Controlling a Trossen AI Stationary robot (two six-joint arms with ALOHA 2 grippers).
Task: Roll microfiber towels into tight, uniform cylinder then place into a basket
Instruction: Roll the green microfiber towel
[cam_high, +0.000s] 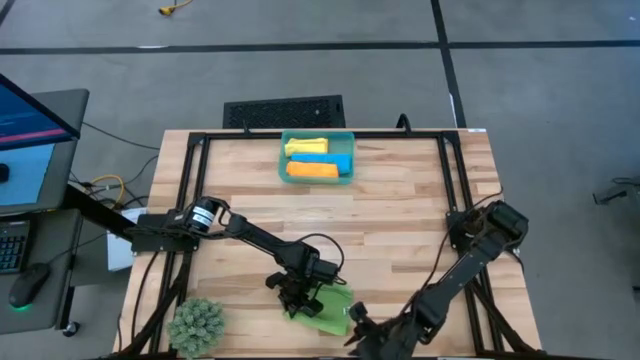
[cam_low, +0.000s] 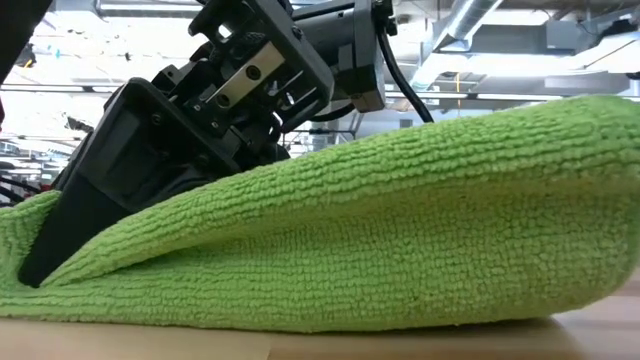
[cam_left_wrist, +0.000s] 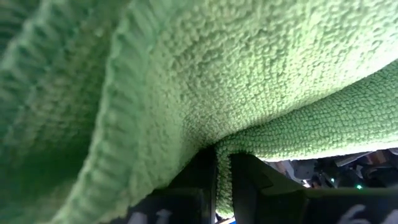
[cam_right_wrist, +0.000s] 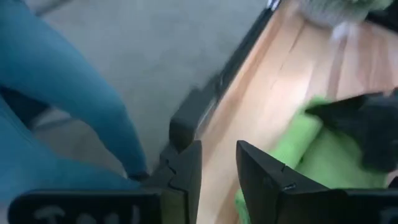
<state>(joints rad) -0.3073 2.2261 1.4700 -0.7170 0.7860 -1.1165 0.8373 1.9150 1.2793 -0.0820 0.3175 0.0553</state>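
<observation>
A green microfiber towel (cam_high: 328, 305) lies partly folded on the wooden table near its front edge; in the low view the towel (cam_low: 400, 220) bulges up in a thick fold. My left gripper (cam_high: 297, 293) is shut on it at its left end. My right gripper (cam_right_wrist: 217, 152) hovers open by the towel's right end (cam_right_wrist: 305, 140), nothing between its fingers. The teal basket (cam_high: 283, 160) stands at the far middle, with yellow (cam_high: 306, 146), blue (cam_high: 340, 160) and orange (cam_high: 312, 171) rolled towels lying in it. My left gripper pinches a thin fold of the green towel (cam_left_wrist: 222, 171) between its two fingers; one layer or several, I cannot tell. The fingers (cam_low: 60, 235) slant down toward the table's left into the towel's left end. The towel's underside rests on the table, its upper layer draped slack over the fingers.
A spiky green plant ball (cam_high: 197, 325) sits at the front left corner. A black grate (cam_high: 283, 110) lies beyond the far edge. A black frame (cam_high: 190, 190) runs along the table's sides. A person's blue-clad leg (cam_right_wrist: 56, 93) stands off the table's front.
</observation>
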